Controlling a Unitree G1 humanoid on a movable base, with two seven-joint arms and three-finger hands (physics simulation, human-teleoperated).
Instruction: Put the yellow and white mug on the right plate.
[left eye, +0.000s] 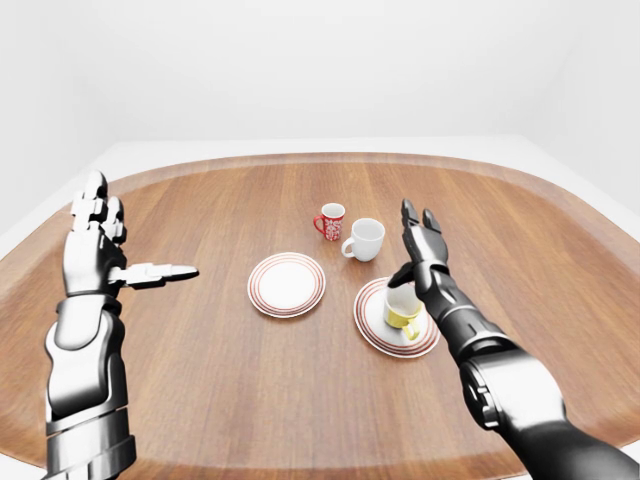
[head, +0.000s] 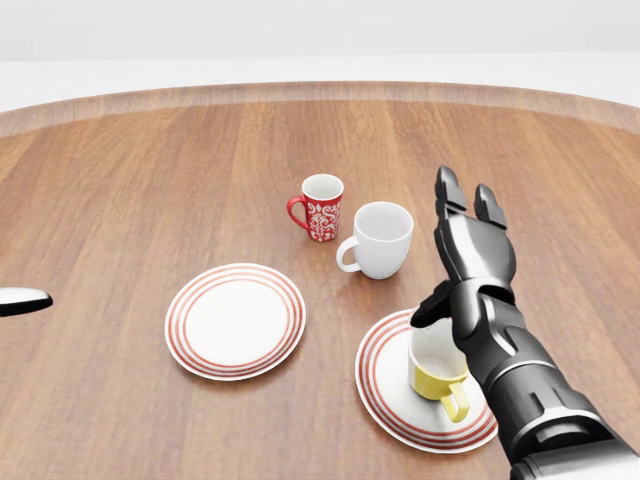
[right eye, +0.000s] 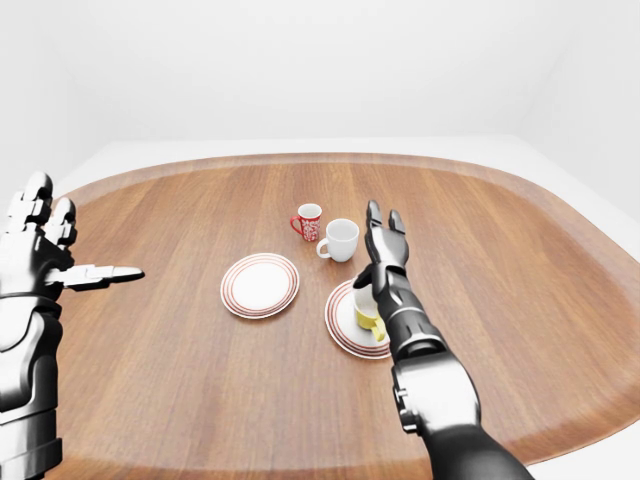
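Note:
The yellow and white mug stands upright on the right plate, its handle turned toward the bottom of the head view. My right hand hovers just above and to the right of the mug, open, its fingers pointing up and its thumb over the mug's rim without holding it. Far left in the left-eye view, my left hand is raised and open with nothing in it; only one of its fingertips shows in the head view.
A second red-ringed plate lies left of the right plate. A red patterned mug and a plain white mug stand just above the two plates. The round wooden table extends all around.

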